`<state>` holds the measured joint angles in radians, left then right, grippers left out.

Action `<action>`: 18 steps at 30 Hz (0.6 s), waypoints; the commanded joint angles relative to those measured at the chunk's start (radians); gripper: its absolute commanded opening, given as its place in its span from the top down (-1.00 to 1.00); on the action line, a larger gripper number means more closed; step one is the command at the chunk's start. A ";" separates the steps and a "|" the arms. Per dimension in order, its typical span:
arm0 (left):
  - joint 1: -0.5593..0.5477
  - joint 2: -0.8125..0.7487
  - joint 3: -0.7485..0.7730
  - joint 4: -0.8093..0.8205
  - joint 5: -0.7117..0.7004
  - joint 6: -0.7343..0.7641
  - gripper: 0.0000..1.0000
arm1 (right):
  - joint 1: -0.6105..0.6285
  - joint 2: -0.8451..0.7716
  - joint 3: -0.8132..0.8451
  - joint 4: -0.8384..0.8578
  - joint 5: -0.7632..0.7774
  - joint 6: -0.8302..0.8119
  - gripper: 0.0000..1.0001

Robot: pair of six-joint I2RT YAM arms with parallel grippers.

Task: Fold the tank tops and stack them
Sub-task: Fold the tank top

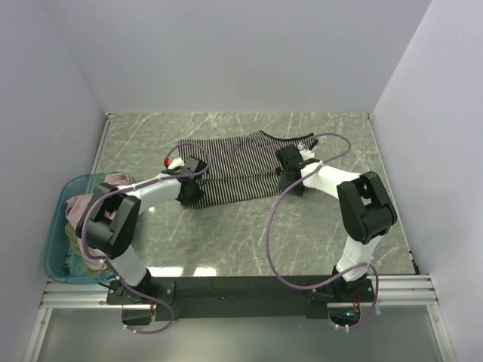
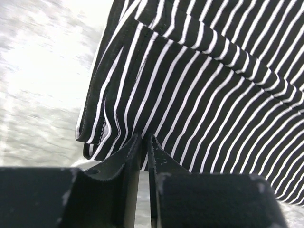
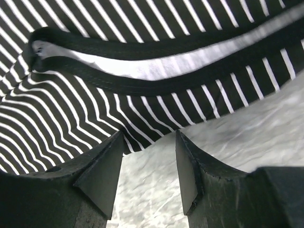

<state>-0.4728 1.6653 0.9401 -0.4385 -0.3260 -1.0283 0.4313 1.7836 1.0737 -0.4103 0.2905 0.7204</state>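
The striped tank top (image 1: 241, 170) lies spread flat on the marble table, its neck end to the right. My left gripper (image 1: 193, 193) is at its left hem; the left wrist view shows the jaws of this gripper (image 2: 143, 137) pinched on the striped edge (image 2: 213, 95). My right gripper (image 1: 291, 181) sits at the top's right end. In the right wrist view it (image 3: 149, 135) stands open at the fabric's edge (image 3: 71, 109), below a dark-bound opening (image 3: 142, 66), with bare table between the fingers. A pink top (image 1: 113, 181) and a pale green one (image 1: 72, 235) lie bunched in the tub.
A teal plastic tub (image 1: 54, 260) stands at the table's left edge beside the left arm. White walls close in the back and both sides. A black rail (image 1: 241, 290) carrying both arm bases runs along the near edge.
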 commanded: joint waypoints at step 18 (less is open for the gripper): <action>-0.265 0.068 0.035 0.040 0.232 -0.162 0.68 | -0.195 0.132 0.242 -0.111 0.050 -0.072 -0.10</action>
<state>-0.7330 1.7287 1.0016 -0.3965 -0.1791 -1.1912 0.2359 1.8969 1.2648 -0.4999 0.3149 0.6716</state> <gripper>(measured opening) 0.161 0.547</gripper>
